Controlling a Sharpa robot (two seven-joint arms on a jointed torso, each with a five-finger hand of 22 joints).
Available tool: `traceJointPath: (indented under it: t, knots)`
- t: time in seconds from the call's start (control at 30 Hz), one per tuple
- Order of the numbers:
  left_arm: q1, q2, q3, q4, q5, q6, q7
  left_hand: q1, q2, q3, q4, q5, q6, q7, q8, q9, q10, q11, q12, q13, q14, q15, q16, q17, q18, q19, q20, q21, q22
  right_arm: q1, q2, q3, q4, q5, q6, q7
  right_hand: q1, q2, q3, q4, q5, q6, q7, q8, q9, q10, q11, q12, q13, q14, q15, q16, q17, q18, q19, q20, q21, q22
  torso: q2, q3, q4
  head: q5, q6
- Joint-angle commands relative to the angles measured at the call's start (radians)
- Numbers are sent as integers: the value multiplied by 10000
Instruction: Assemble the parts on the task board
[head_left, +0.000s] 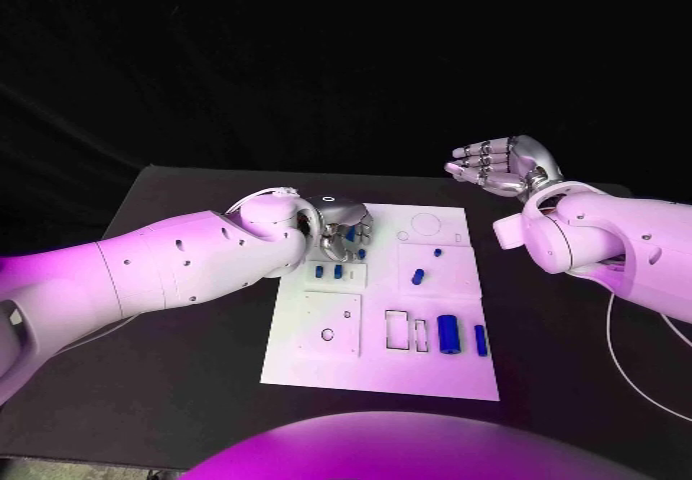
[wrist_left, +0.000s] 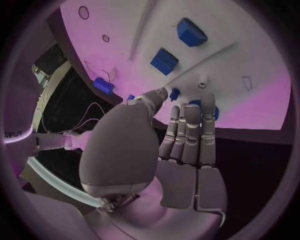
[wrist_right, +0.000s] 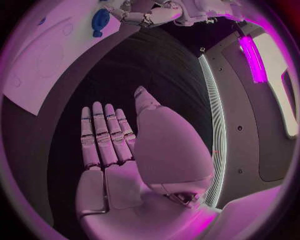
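**A:** Head view first: the left robot hand (head_left: 340, 226) hangs over the upper left corner of the task board (head_left: 332, 372), which lies in the middle of the black desk (head_left: 188, 400). Is it holding anything?

**B:** Not that I can make out. In the left wrist view its fingers (wrist_left: 190, 132) lie straight and close side by side, tips just above the white plate near a small blue part (wrist_left: 174, 93). Nothing sits between thumb and fingers, so I'd call it empty-handed.

**A:** And the right robot hand (head_left: 500, 165)?

**B:** Lifted off to the upper right, well apart from the board, palm showing, fingers close together and bare.

**A:** How far along would you say it is?

**B:** Early, I'd judge. A blue cylinder (head_left: 449, 334) and a slim blue bar (head_left: 480, 341) lie loose at the lower right of the board beside empty outlined slots (head_left: 397, 329). A few little blue pieces (head_left: 329, 270) sit just under the left hand, and another small blue piece (head_left: 418, 277) lies mid-board. Whether any is properly seated, I can't tell. Most of the fitting seems left to do.
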Motion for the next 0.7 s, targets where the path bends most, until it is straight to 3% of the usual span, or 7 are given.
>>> traceJointPath:
  t: [0.03, 0.13, 0.3, 0.7]
  knots:
    - [7, 92, 4, -11, -368, 296, -103, 137, 36, 247, 21, 4, 402, -103, -82, -104, 252, -40, -115, -135, 237, -28, 262, 214, 61, 204, -40, 276, 329, -5, 20, 2, 15, -61, 93, 77, 87, 28, 54, -29, -3, 91, 438, -57, -10, 86, 7, -45, -9, 57, -11, -51, -11, 45, 42, -1, 33, -9, -7, 0, 4, -30, -2]
    - [8, 149, 4, -39, -375, 383, -135, 154, 30, 508, 19, -2, 777, -184, -221, -196, 619, -119, -261, -274, 642, -92, 619, 653, -39, 605, -95, 738, 923, -5, 29, 2, 12, -55, 98, 77, 87, 28, 54, -29, -3, 91, 438, -57, -10, 86, 7, -45, -9, 57, -11, -51, -11, 45, 42, -1, 33, -9, -16, 0, 14, -29, -2]
    - [8, 235, 7, -123, -381, 485, -265, 229, 150, 841, -63, -26, 1078, -184, -353, -261, 938, -204, -420, -390, 870, -178, 806, 838, -98, 849, -154, 1050, 1300, -5, 44, 2, 10, -47, 107, 80, 77, 33, 62, -28, -5, 91, 438, -59, -12, 87, 7, -46, -10, 61, -11, -55, -15, 45, 41, -1, 33, -17, -15, -5, 20, -45, -2]
    - [5, 487, 8, -407, -321, 672, -346, 195, 127, 1118, -205, -48, 1220, -144, -564, -339, 1109, -218, -703, -535, 1116, -204, 994, 1081, -174, 1112, -187, 1386, 1722, -4, 61, 2, 20, -40, 115, 85, 77, 33, 62, -28, -5, 91, 438, -59, -12, 87, 7, -46, -10, 61, -11, -55, -15, 45, 41, -1, 33, -17, -6, 3, 6, -61, -2]
